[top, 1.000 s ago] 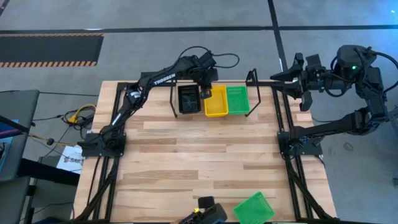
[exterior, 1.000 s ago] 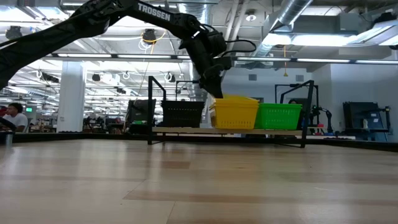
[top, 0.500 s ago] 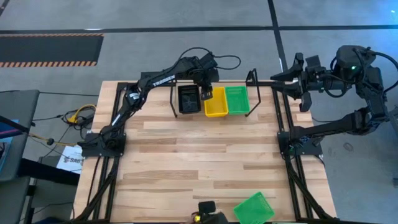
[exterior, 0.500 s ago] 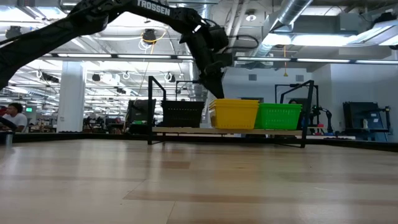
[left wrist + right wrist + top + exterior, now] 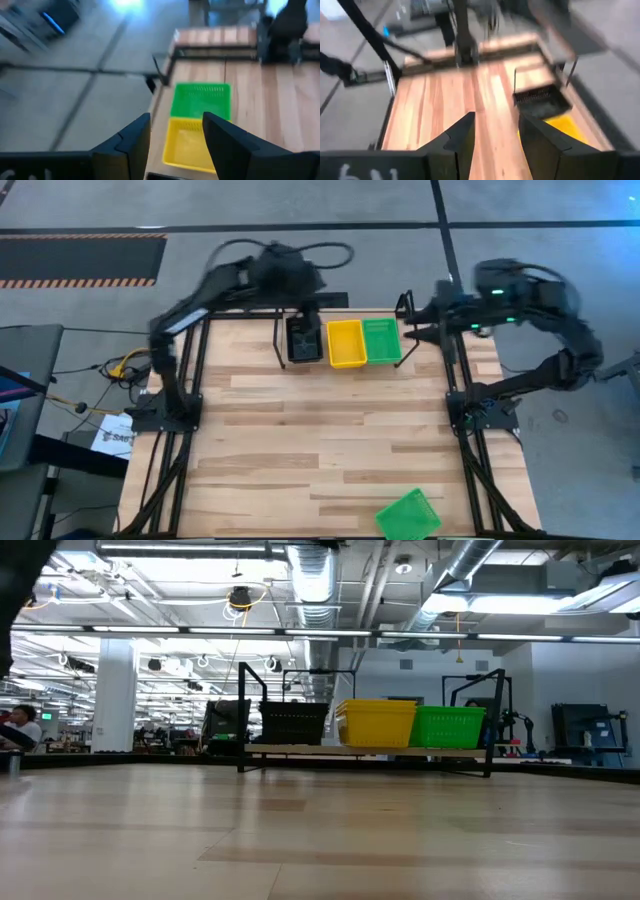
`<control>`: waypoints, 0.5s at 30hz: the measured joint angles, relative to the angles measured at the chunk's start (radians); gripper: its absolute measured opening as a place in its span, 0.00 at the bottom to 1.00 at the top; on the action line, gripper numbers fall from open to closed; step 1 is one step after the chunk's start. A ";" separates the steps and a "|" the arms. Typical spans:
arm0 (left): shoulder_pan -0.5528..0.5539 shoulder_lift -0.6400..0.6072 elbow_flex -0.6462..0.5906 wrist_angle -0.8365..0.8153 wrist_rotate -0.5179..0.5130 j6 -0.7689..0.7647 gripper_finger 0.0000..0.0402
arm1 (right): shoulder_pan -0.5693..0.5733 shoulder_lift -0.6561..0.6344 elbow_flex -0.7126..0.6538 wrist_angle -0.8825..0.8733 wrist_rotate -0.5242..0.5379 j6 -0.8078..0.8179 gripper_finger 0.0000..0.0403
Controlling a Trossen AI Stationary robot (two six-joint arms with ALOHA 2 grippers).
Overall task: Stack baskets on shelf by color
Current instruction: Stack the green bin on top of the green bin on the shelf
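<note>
Black, yellow and green mesh-sided plastic baskets sit side by side on the low black metal-tube shelf [image 5: 340,364] at the far edge of the pale wooden plank surface [image 5: 320,450]: the black basket [image 5: 303,341] toward the left arm's side, the yellow basket [image 5: 346,343] in the middle, the green basket [image 5: 381,340] toward the right arm's side, rims touching. From above, another green basket [image 5: 408,514] lies alone and askew at the near edge, well apart from the shelf; the table-height view misses it, showing only the three shelved baskets in a level row, with a person seated far off in the room. The left claw [image 5: 176,131], its fingers apart and holding nothing, hangs above the shelf near the black basket. The right claw [image 5: 496,131], also parted and empty, is raised beside the shelf's end at the surface's far right corner. Bare planks lie open between the shelf and the stray basket.
</note>
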 joint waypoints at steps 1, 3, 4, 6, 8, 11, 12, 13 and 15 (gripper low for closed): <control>-0.024 -0.035 0.000 -0.001 -0.038 -0.002 0.42 | 0.000 0.022 0.000 -0.013 -0.002 0.006 0.43; -0.072 -0.100 -0.001 -0.022 -0.110 -0.014 0.42 | 0.000 0.066 0.000 -0.075 -0.032 0.008 0.43; -0.096 -0.131 -0.001 -0.039 -0.147 -0.021 0.42 | 0.001 0.086 0.000 -0.116 -0.054 0.013 0.43; -0.146 -0.183 -0.001 -0.081 -0.227 -0.046 0.42 | 0.002 0.126 0.000 -0.211 -0.085 0.051 0.42; -0.196 -0.225 -0.001 -0.139 -0.305 -0.084 0.42 | 0.017 0.172 0.000 -0.318 -0.096 0.114 0.42; -0.264 -0.273 -0.002 -0.233 -0.393 -0.151 0.42 | 0.064 0.239 0.000 -0.450 -0.105 0.222 0.42; -0.285 -0.286 -0.002 -0.261 -0.418 -0.171 0.42 | 0.088 0.257 -0.003 -0.455 -0.110 0.261 0.42; -0.303 -0.296 -0.002 -0.295 -0.439 -0.190 0.42 | 0.114 0.267 -0.012 -0.441 -0.137 0.305 0.42; -0.338 -0.308 -0.002 -0.355 -0.487 -0.223 0.42 | 0.164 0.281 -0.029 -0.428 -0.208 0.379 0.42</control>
